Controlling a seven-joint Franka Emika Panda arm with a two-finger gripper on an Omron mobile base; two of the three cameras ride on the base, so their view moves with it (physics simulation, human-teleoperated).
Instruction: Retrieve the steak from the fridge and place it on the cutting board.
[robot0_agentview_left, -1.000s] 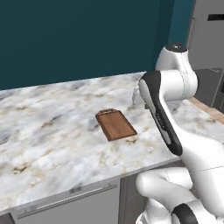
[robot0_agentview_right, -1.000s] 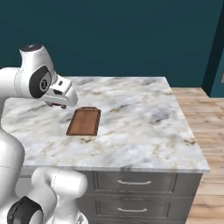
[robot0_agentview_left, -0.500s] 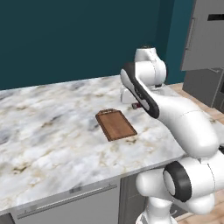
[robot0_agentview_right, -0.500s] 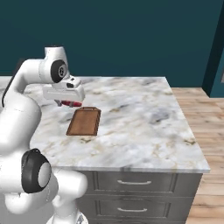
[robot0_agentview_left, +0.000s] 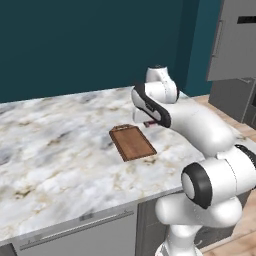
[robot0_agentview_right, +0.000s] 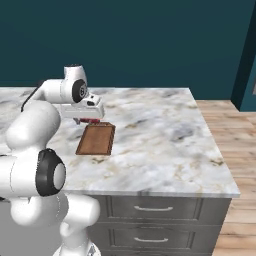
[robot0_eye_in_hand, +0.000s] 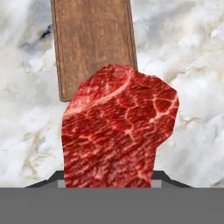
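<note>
end effector (robot0_agentview_right: 90, 120) pinching the steak (robot0_eye_in_hand: 118, 131) – just above the cutting board's (robot0_eye_in_hand: 92, 39) far end

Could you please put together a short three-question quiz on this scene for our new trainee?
1. True or false: the steak already lies flat on the cutting board.
2. What does the gripper hold? A) a plate B) the steak C) nothing
3. Fill in: the cutting board rests on the marble ____.

Key:
1. False. In the hand view the steak is in the gripper, and the board shows bare beyond it.
2. B. The red steak sits between the fingers.
3. Counter. Both base views show the board lying on it, with the gripper just off the board's far end.
</note>
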